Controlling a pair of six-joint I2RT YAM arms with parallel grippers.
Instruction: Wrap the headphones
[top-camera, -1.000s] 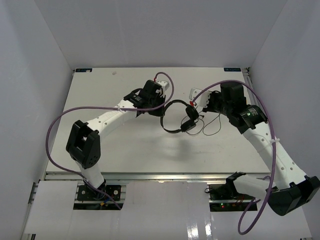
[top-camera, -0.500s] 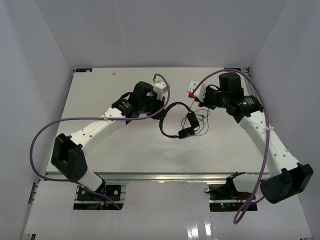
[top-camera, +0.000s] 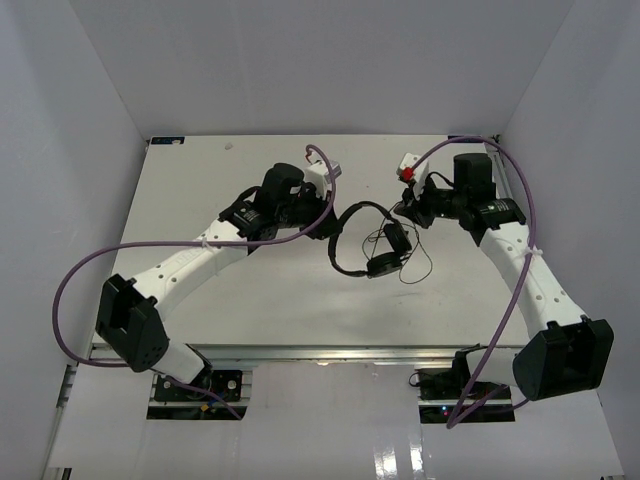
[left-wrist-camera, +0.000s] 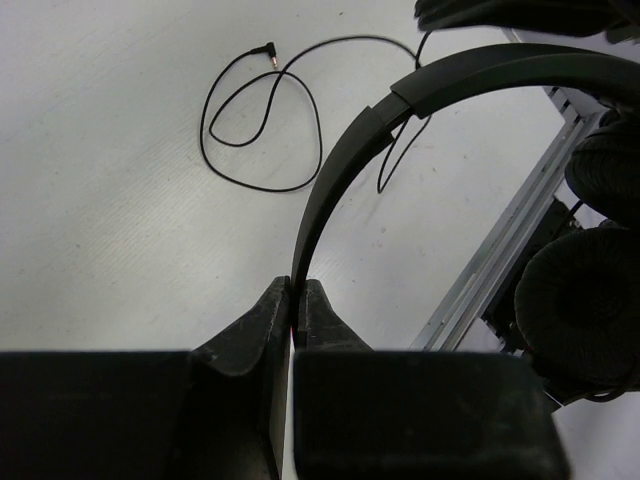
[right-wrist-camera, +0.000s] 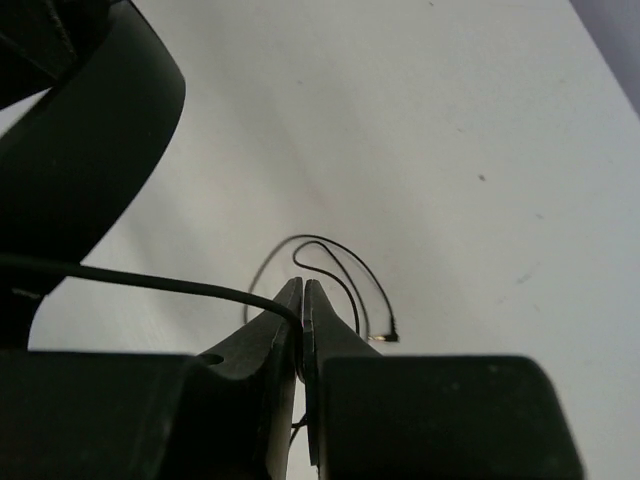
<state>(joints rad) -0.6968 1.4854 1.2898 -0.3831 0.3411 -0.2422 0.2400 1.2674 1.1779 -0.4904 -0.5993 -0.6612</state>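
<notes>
The black headphones (top-camera: 372, 240) hang above the middle of the table. My left gripper (top-camera: 330, 212) is shut on the thin headband (left-wrist-camera: 340, 170), its jaws pinching the band's middle in the left wrist view. The two padded earcups (left-wrist-camera: 585, 300) hang at the right of that view. My right gripper (top-camera: 403, 207) is shut on the thin black cord (right-wrist-camera: 150, 282), which runs left from the jaws toward the headphones. The rest of the cord hangs in loops above the table, ending in a plug (right-wrist-camera: 385, 337), also seen in the left wrist view (left-wrist-camera: 268, 50).
Thick purple cables (top-camera: 90, 270) loop from both arms. White walls enclose the table on the left, back and right. A metal rail (top-camera: 320, 350) runs along the table's near edge.
The right gripper has moved down and slightly left with the cord. The headphones have shifted slightly right. The left arm's elbow has swung further left.
</notes>
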